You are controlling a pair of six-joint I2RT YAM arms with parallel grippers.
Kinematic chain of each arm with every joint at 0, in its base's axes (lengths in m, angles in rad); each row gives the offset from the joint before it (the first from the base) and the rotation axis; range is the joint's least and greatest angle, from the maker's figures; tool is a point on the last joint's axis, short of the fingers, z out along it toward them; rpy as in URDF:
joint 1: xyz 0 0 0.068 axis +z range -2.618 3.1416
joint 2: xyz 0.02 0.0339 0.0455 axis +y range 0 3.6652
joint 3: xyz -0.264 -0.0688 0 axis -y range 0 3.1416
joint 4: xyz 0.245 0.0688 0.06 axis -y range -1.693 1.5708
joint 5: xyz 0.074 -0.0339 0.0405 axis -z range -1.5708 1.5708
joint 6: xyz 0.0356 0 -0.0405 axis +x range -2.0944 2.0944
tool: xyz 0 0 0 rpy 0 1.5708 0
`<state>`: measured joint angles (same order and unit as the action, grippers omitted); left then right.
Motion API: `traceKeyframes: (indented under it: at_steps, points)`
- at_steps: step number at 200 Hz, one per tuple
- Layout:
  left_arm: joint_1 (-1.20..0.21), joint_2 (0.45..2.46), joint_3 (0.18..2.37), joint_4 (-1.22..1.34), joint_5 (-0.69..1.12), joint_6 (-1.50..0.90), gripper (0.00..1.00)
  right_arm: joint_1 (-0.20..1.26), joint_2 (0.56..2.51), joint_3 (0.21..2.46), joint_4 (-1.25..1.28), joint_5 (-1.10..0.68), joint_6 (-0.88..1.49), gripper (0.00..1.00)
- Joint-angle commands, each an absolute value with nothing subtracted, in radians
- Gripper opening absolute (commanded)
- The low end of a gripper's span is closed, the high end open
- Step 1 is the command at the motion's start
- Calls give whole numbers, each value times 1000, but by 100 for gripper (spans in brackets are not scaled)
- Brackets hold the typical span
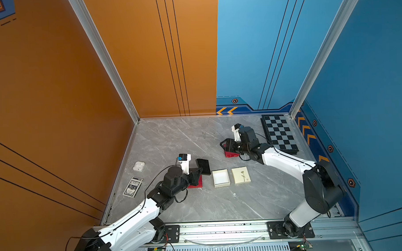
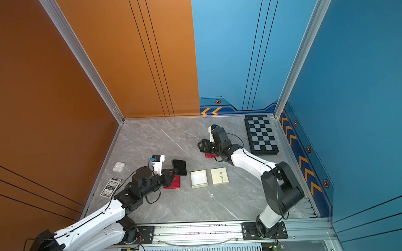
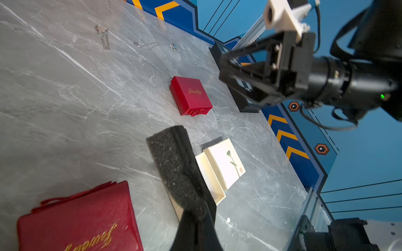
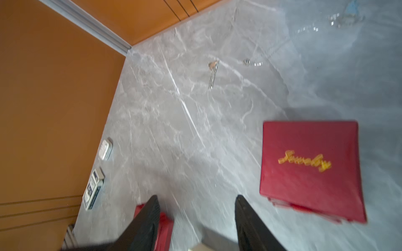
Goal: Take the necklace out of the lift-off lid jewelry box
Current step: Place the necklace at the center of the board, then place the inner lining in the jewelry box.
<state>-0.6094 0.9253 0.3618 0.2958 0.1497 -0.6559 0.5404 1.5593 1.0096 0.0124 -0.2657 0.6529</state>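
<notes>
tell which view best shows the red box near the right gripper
Left wrist: the red jewelry box is whole and sharp. Right wrist blurs it; in both top views the right arm hides most of it.

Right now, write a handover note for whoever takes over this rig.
Left gripper: shut on a black foam pad, by the near red "Jewelry" box.
Right gripper: open, empty, beside the far red box, which looks closed.
Cream cardboard box: open, empty, its rose-printed lid alongside.
Done: two silver chain necklaces lie on the grey marble table.
Left: set the pad down; red boxes' contents not visible.
</notes>
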Motion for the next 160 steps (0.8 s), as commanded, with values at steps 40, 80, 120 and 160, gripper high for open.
traceKeyframes:
  at_steps: [40,80,120,160]
  points:
    - [-590,1111,416,581,283,-715,0,622,1225,721,76,-258,756,70]
    - [-598,1202,422,722,363,-775,0,686,1157,679,74,-240,770,75]
    - [-613,1224,399,850,405,-829,0,728,1160,646,128,-235,790,77]
    - [-637,1207,412,851,440,-830,0,729,1167,638,185,-260,804,76]
